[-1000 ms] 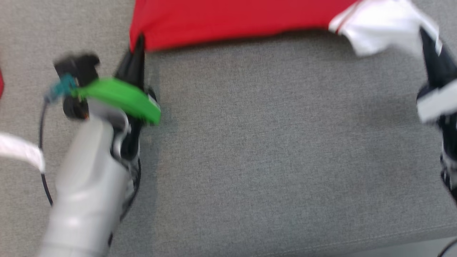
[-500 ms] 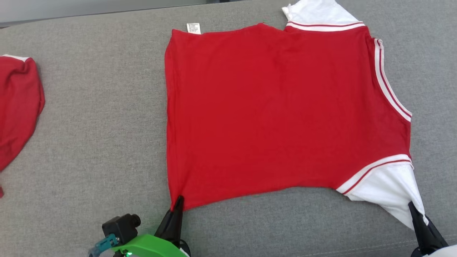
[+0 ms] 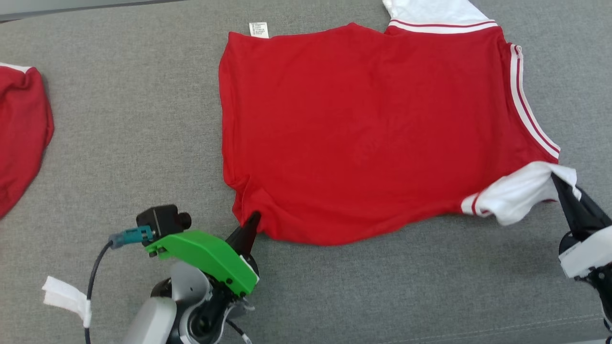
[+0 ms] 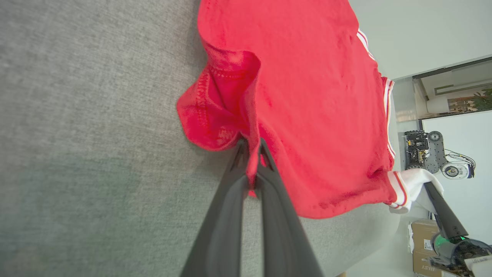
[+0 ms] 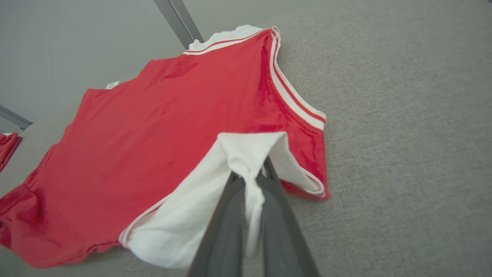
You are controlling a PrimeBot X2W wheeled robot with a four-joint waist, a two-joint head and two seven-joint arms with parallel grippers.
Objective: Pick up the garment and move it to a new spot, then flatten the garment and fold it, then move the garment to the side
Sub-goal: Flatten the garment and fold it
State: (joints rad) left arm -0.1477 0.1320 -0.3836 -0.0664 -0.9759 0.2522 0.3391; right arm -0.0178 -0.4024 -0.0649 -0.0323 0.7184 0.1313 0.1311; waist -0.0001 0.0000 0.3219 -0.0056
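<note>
The garment [image 3: 363, 129] is a red T-shirt with white sleeves and striped trim, lying spread on the grey fabric surface [image 3: 143, 119]. My left gripper [image 3: 252, 220] is shut on its near left hem corner, which bunches and lifts around the fingers [image 4: 251, 148]. The right gripper [image 3: 557, 181] is shut on the near white sleeve [image 3: 516, 196], whose cloth is folded up between the fingertips [image 5: 251, 175]. The near edge of the shirt [image 5: 134, 154] is raised off the surface and curls toward the middle.
A second red garment [image 3: 21, 138] lies at the left edge of the surface. A white care label [image 3: 258, 29] sticks out at the shirt's far left corner. Bare grey surface runs along the near side [image 3: 382, 286]. A white strip [image 3: 64, 297] hangs on the left arm's cable.
The head camera has tilted up since the oldest frame. Both grippers have carried the shirt's near edge away from me, so the hem corner and white sleeve now sit further over the shirt.
</note>
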